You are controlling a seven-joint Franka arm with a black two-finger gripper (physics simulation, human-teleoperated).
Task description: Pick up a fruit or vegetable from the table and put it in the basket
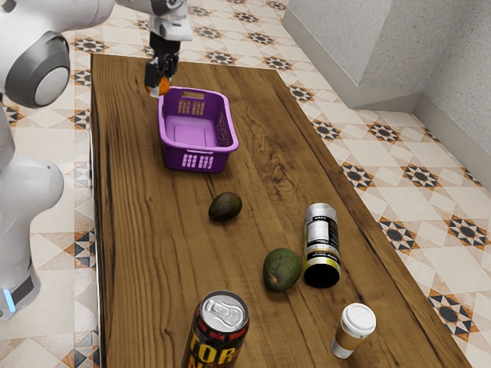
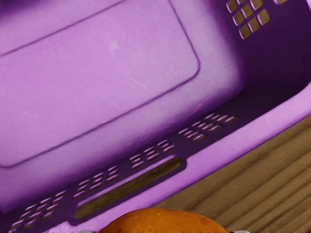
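In the exterior view my gripper (image 1: 158, 84) is at the table's far end, shut on an orange (image 1: 164, 86). It is beside the far left corner of the purple basket (image 1: 201, 147), at about rim height. The wrist view has the orange (image 2: 163, 222) at its lower edge, between the two fingertips of my gripper (image 2: 164, 230). The orange is just outside the rim of the basket (image 2: 231, 145), near a handle slot. The basket's visible floor is bare.
A dark avocado (image 1: 225, 207) lies on the table (image 1: 153, 253) near the basket. Farther off are a green avocado (image 1: 282, 270), a lying can (image 1: 321, 244), a standing black can (image 1: 218, 330) and a lidded cup (image 1: 354, 330).
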